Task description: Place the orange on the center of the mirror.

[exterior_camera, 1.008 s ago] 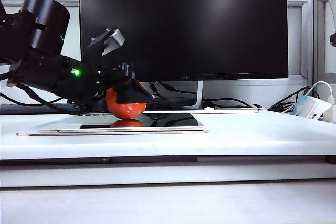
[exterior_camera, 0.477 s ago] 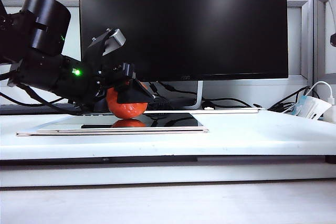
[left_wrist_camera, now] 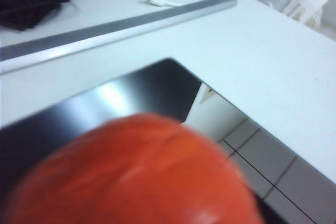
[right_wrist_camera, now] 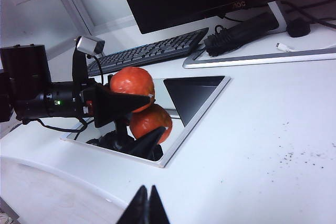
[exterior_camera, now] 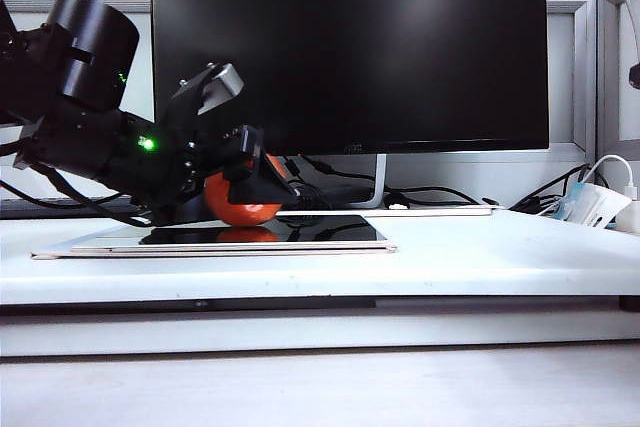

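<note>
**Orange down on the mirror, left claw around it**

On the mirror (exterior_camera: 300, 247), in the exterior view, the orange (exterior_camera: 238, 211) rests with its underside meeting the glass, near the middle of the mirror's length. The left claw (exterior_camera: 262, 187) reaches down to it at a slant from beyond the mirror's left end, its dark fingers on either side of the fruit. I cannot tell whether they are clamped on it or standing slightly off. The mirror lies flat on the white worktop (exterior_camera: 500, 257), and the black monitor (exterior_camera: 350, 47) stands behind the mirror.

The left wrist view shows the orange (left_wrist_camera: 136, 177) close and blurred, with the mirror (left_wrist_camera: 131, 93) beneath and beyond it.

In the right wrist view, the orange (right_wrist_camera: 132, 82) sits above its own reflection (right_wrist_camera: 151, 121) in the mirror (right_wrist_camera: 194, 114), and the left claw (right_wrist_camera: 126, 100) has a dark finger across the fruit's side. The right claw (right_wrist_camera: 148, 203) hangs well apart from the mirror, with its fingertips together. A keyboard (right_wrist_camera: 152, 51) lies behind the mirror.
</note>
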Robot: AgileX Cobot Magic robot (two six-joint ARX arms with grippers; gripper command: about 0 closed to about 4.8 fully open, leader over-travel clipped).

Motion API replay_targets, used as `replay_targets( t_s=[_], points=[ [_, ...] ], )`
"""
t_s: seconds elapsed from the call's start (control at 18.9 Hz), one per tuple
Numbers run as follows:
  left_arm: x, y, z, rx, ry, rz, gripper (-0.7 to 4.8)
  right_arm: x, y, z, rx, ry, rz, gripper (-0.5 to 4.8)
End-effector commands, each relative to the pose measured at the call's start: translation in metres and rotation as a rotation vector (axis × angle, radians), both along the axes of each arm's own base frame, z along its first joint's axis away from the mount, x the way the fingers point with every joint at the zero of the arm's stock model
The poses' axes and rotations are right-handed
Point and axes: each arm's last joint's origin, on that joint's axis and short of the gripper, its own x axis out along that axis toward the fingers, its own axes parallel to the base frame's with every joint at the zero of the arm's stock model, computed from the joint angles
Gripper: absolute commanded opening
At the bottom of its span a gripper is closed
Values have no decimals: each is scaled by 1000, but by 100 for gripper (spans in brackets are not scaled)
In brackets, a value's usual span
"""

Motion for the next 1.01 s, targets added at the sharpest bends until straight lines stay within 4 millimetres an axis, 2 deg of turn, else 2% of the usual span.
replay_targets(
  t_s=[0.05,0.32,0.48,0.53,0.58,0.69,0.74,0.85,1.01],
  points=[
    [1,0,8,-31,-54,-3,479,1,0,-1,-2,-9,-1,-1],
    [-1,1,28,-73,-146,1,479,1,0,-1,-2,-9,-2,-1],
    [-5,4,55,-120,-256,31,479,1,0,-1,-2,-9,-3,-1],
    [-10,6,69,-135,-286,28,370,1,0,-1,-2,-10,-5,-1],
    [-17,10,86,-138,-307,45,-42,1,0,-1,-1,-11,-5,-1],
    [-30,20,113,-137,-364,184,-7,1,0,-1,-2,-11,-10,-1],
    [-42,28,130,-139,-378,229,-6,1,-1,-1,-1,-11,-32,-1],
    [-56,37,146,-112,-393,319,-6,1,-1,-1,-1,-13,-30,0],
    [-97,56,183,-139,-461,332,-6,1,-1,-1,-1,-15,-26,-1]
  ],
)
